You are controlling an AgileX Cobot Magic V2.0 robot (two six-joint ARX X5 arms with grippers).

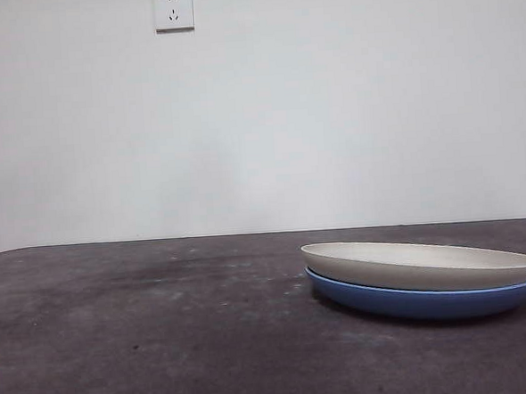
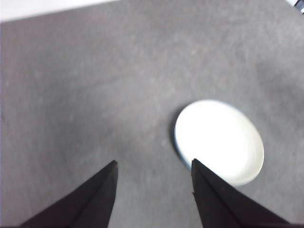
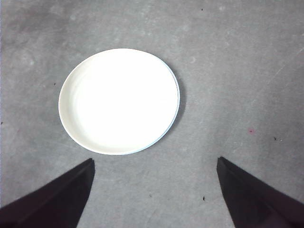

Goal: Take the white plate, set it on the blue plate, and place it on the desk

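Above white plate (image 3: 118, 100), right hand (image 3: 154, 190) gapes wide, empty.

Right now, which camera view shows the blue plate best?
The front view: the blue plate shows side-on beneath the white plate. In both wrist views the white plate covers it, leaving only a thin blue rim edge.

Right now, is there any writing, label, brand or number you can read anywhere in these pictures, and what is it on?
None can be read.
The white plate, the blue plate under it and the desk bear no print.
The wall socket has a tiny mark above its holes, too small to read.
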